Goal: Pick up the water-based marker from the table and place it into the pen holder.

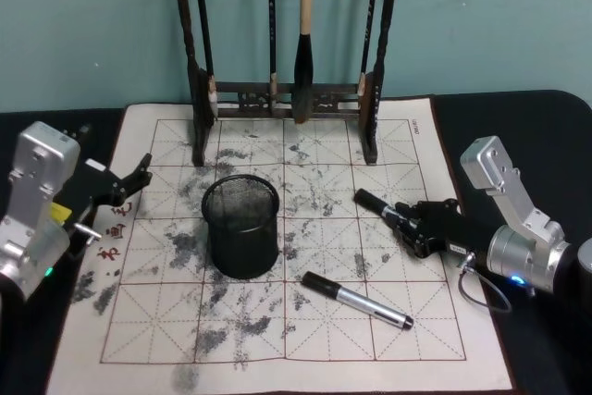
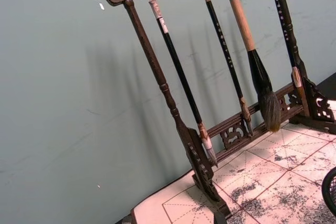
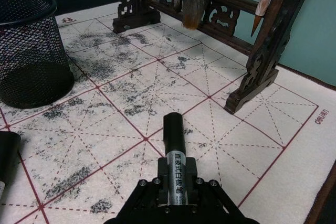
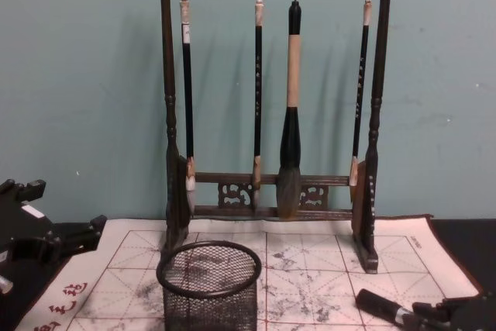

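The pen holder (image 1: 242, 249) is a black wire-mesh cup standing upright on the ink-stained mat, left of centre, and it looks empty. My right gripper (image 1: 408, 221) sits low over the mat to the holder's right, shut on a water-based marker (image 1: 374, 200). In the right wrist view the marker (image 3: 173, 145) lies between the fingers, its black cap pointing out past them, and the holder (image 3: 31, 51) stands some way off. A second marker (image 1: 356, 300) with a silver barrel lies flat on the mat in front of the holder. My left gripper (image 1: 139, 180) rests open at the mat's left edge.
A tall dark wooden rack (image 1: 287, 99) hung with several brushes stands at the back of the mat, behind the holder. The white gridded mat (image 1: 166, 339) lies on a black table. Behind everything rises a teal wall (image 4: 77, 75).
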